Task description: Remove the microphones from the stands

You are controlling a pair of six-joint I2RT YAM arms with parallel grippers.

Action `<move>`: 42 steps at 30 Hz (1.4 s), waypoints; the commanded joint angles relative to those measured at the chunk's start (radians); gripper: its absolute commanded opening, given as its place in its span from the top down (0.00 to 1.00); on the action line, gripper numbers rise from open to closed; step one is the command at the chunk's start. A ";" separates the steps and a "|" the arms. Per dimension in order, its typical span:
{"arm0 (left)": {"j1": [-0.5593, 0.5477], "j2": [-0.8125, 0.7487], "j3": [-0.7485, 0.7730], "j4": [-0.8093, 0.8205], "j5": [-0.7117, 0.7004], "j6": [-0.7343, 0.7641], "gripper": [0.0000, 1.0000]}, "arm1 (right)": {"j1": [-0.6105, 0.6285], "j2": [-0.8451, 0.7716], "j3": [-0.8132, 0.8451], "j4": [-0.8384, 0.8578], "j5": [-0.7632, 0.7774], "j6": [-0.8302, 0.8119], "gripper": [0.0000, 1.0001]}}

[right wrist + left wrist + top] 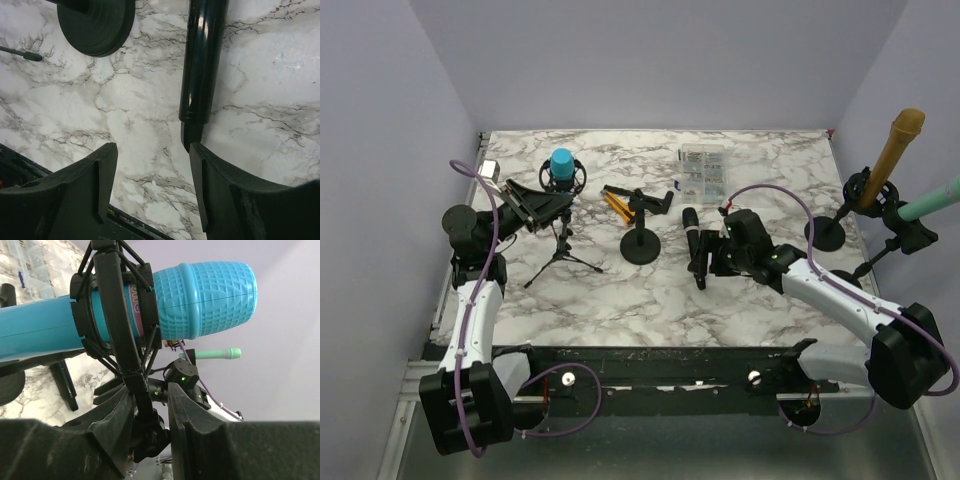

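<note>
Your left gripper (150,407) is partly open around the black stem (142,390) just below the shock mount (117,325). The blue microphone (200,300) sits in that mount on the tripod stand (563,250), at the back left of the table (620,310). Your right gripper (152,155) has its fingers spread with nothing between them. The black microphone (202,60) lies flat on the marble with its tail end just past the fingertips, near the round-base stand (97,25).

The black one looks finished with, so the blue one is your job. Close the left grip firm and low, because the tripod looks light and likely to tip or skate. Lift the right gripper straight up first so it doesn't roll the black microphone, then bring it across, clear of the round-base stand. Take the blue body behind its ribbed head and draw it out along its own axis, not sideways, so the mount's bands don't drag the stand with it.
</note>
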 commanded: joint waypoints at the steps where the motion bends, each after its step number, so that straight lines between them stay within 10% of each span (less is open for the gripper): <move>1: -0.008 -0.014 -0.080 0.209 0.072 -0.164 0.67 | -0.003 0.013 0.013 0.004 -0.025 0.010 0.34; 14: -0.013 -0.104 -0.039 0.221 0.048 -0.273 0.66 | -0.003 0.024 0.025 -0.008 -0.022 0.013 0.34; 25: -0.050 -0.131 -0.142 -0.052 0.011 -0.038 0.64 | -0.003 0.001 0.007 -0.007 -0.015 0.017 0.34; 34: -0.056 -0.222 -0.097 -0.347 -0.026 0.161 0.16 | -0.004 -0.017 0.029 -0.036 0.014 -0.005 0.34; 42: -0.056 -0.259 0.150 -0.875 -0.234 0.572 0.01 | -0.002 -0.022 0.180 -0.091 0.031 -0.056 0.33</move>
